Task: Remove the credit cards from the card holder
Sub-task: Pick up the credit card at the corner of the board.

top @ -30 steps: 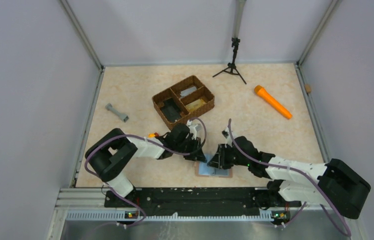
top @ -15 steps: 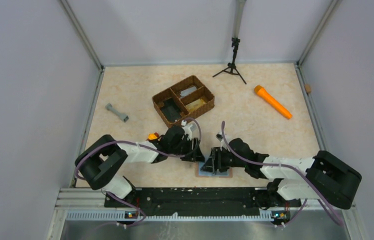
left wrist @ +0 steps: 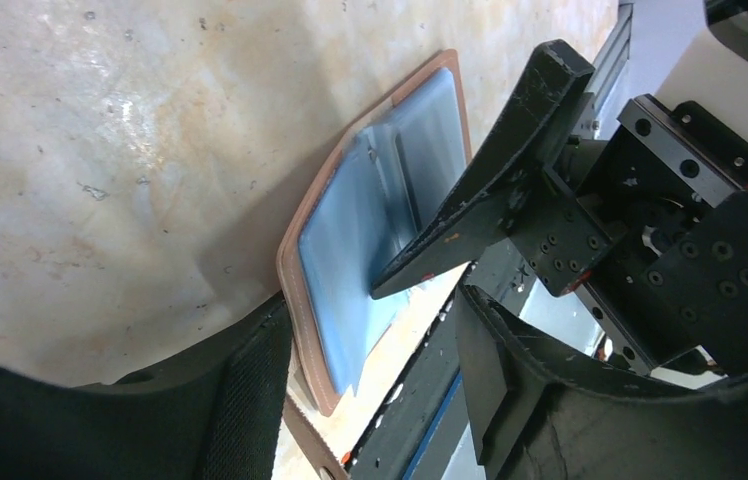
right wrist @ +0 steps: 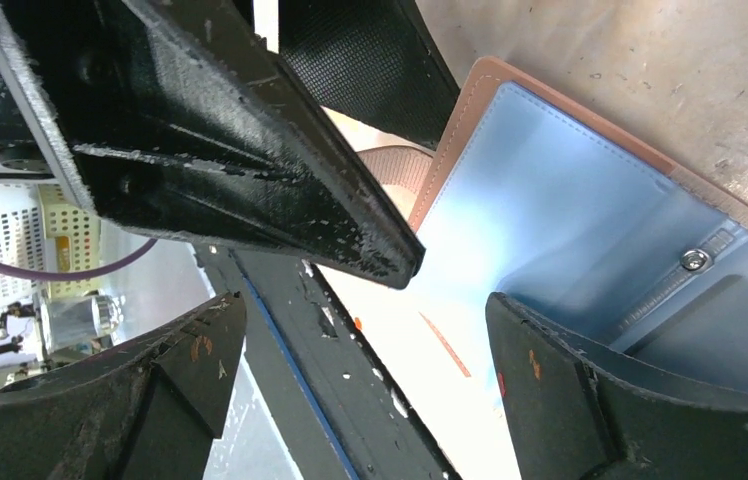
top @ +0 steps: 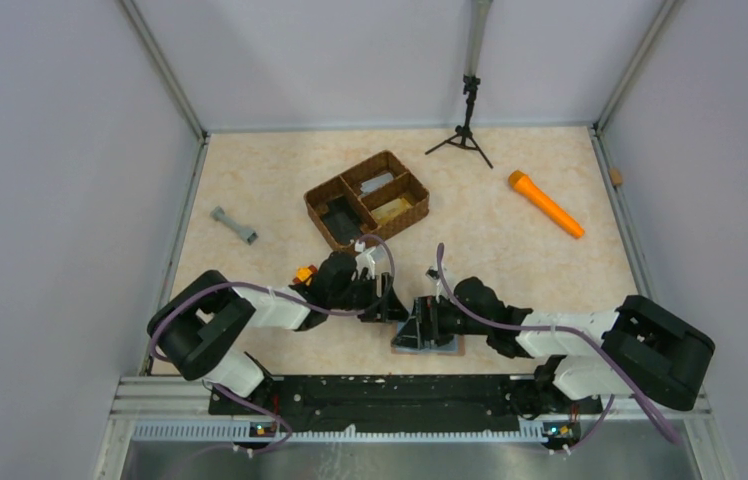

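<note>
The card holder [top: 444, 345] lies open and flat near the table's front edge, tan rim around a pale blue-grey inside [left wrist: 370, 215] [right wrist: 570, 190]. No credit cards show in any view. My left gripper [top: 390, 307] [left wrist: 370, 400] is open just left of it, with the holder's near corner lying between its fingers [left wrist: 240, 400]. My right gripper [top: 417, 328] [right wrist: 370, 385] is wide open over the holder's left half. One right finger [left wrist: 480, 200] rests its tip on the blue lining. Neither gripper holds anything.
A brown woven three-compartment basket [top: 367, 203] stands behind the arms. An orange cylinder [top: 545, 204] lies at the right, a grey dumbbell-shaped piece [top: 234, 225] at the left, and a small black tripod [top: 465, 130] at the back. The black front rail [top: 370, 393] runs right below the holder.
Both grippers have opened, the right one widely. Both arms have shifted a little left. The card holder stays open on the table.
</note>
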Controlling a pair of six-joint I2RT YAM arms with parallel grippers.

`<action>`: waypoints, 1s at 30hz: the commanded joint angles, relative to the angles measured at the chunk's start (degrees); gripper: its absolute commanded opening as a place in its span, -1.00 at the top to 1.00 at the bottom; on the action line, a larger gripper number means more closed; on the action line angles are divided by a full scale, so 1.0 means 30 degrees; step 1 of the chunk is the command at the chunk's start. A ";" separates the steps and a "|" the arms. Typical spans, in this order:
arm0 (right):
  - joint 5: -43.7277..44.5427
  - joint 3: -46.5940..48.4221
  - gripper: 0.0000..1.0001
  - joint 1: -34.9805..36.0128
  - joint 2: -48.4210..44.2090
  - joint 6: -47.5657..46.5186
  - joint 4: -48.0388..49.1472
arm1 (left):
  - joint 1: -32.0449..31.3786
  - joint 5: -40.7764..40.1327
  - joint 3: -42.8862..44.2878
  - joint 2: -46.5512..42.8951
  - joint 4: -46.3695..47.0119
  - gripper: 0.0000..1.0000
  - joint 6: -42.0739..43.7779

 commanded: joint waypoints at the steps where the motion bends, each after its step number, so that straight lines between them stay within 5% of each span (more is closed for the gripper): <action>1: 0.0196 0.0143 -0.84 0.0189 0.0069 -0.0398 0.0778 | 0.0103 0.0993 -0.0340 -0.0540 0.1913 -0.27 -0.0353; 5: 0.0167 0.0178 -0.84 0.0195 0.0123 -0.0301 0.1000 | 0.0078 0.1051 -0.0224 -0.0303 0.1761 -0.19 -0.0154; 9: 0.0522 0.0281 -0.79 0.0210 -0.0924 -0.0272 0.0153 | 0.0067 0.0548 0.0219 0.0297 0.0669 0.25 0.0327; 14: 0.3868 0.1114 -0.58 0.0192 -0.4267 -0.0844 -0.5677 | 0.0080 -0.0500 0.0766 0.0595 -0.0829 0.66 0.1048; 22: 0.9283 0.1635 -0.62 0.0172 -0.9229 -0.1245 -1.3682 | 0.0048 -0.1137 0.0940 0.0618 -0.1643 0.83 0.1445; 30: 0.8981 0.1050 -0.56 0.0161 -0.8992 -0.1015 -1.3502 | -0.0073 -0.1091 0.0921 0.0476 -0.1714 0.86 0.1444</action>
